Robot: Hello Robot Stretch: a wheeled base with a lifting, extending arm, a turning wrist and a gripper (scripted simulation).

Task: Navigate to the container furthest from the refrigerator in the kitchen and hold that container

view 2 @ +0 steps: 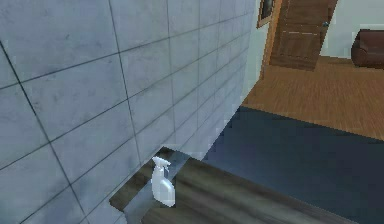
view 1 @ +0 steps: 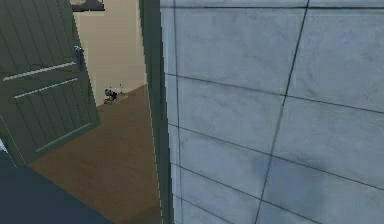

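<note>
Because the green panelled door (view 1: 40, 80) stands swung back against its side of the opening, the way through on the left is clear. That looks like the reason the robot is so near the dark door frame (view 1: 152, 100): I judge it is at the driving stage, lining up to pass through instead of reaching for anything. Where the container stands I cannot tell from here; my guess is that the kitchen lies somewhere past this doorway. How the gripper's fingers stand I cannot tell either.

A white spray bottle (view 2: 162, 183) stands upright on a raised dark wooden top beside the grey tiled wall (view 2: 90, 80), tucked close in. Whether it counts as the container I cannot say.

The dark wooden top runs along the wall above a dark blue floor (view 2: 290, 150), with lighter wooden floor (view 2: 320, 95) beyond it leading to a brown door (view 2: 300, 30). A dark red seat (view 2: 368, 45) sits near that door. Through the opening on the left, more wood flooring (view 1: 110, 150) stretches to a pale wall, where a small dark object (view 1: 110, 95) lies on the boards.
</note>
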